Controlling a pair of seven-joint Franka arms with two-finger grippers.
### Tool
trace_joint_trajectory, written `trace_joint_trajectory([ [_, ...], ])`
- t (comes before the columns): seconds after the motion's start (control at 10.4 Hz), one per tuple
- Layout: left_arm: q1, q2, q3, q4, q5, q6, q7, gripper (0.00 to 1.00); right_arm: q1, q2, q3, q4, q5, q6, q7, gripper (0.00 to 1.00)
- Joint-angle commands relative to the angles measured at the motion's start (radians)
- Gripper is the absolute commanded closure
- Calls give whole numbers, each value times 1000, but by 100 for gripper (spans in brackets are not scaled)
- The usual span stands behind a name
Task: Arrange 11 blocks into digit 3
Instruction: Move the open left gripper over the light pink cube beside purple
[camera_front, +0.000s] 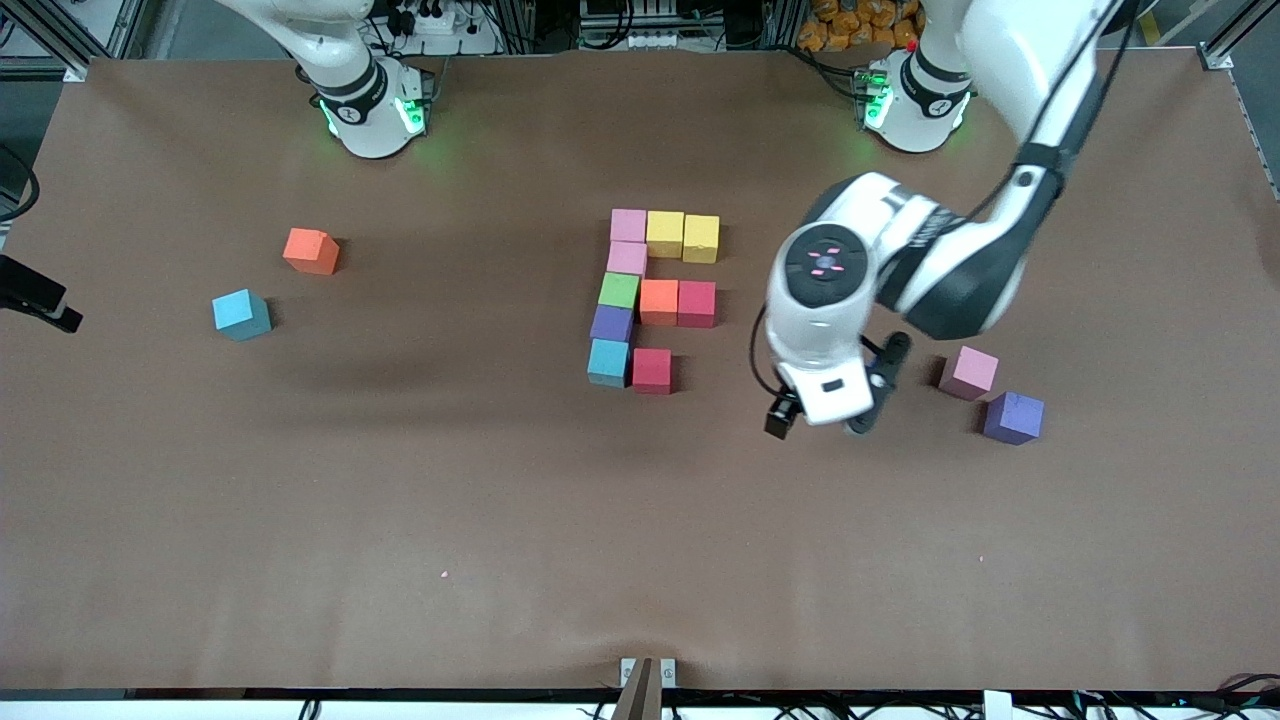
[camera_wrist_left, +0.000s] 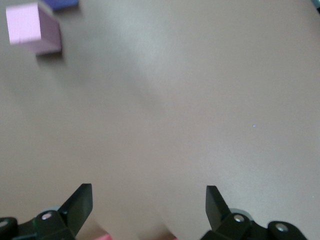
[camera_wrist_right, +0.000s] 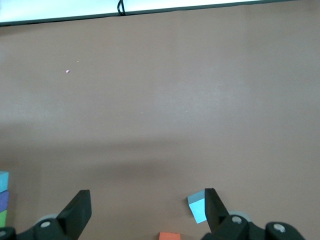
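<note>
Nearest the camera you've got a loose purple block (camera_front: 1013, 417) with a pink block (camera_front: 968, 372) just off its corner, both at the left arm's end of the table. Sweeping across the front view: a cyan block (camera_front: 241, 314) and an orange block (camera_front: 311, 250) sit loose at the right arm's end, and the digit 3 (camera_front: 655, 298) is mid-table, ten cubes in. Its five-cube spine runs straight toward the camera, bars pointing toward the left arm's end, so it reads as an E from here. The nearest bar has only cyan and red, so I'd say one cube's missing at its tip. Your left gripper (camera_front: 833, 417) hangs over bare table between figure and pink block, fingers wide apart, nothing in them. Next move is probably that pink one. The right gripper (camera_wrist_right: 147, 212) waits, fingers spread, empty.
</note>
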Motion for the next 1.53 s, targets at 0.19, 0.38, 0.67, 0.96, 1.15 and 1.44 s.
trace_joint_trajectory([
  [0.19,164,-162,-16,-165,-42,-7,554,0,22,7,6,24,-77,-21,-14,0],
  [0.38,282,-205,-66,-210,-55,-7,837,0,47,9,6,21,-90,-89,-10,0],
  [0.67,561,-300,-193,-384,-187,94,1193,0,55,15,5,22,-91,-90,-11,0],
  [0.96,684,-396,-234,-588,-195,232,1408,0,51,15,3,24,-90,-82,-7,0],
  [1.15,750,-433,-234,-761,-235,351,1502,0,53,17,3,24,-90,-79,-7,0],
  [1.44,804,-440,-231,-916,-246,451,1561,0,55,24,3,26,-87,-70,-7,0],
])
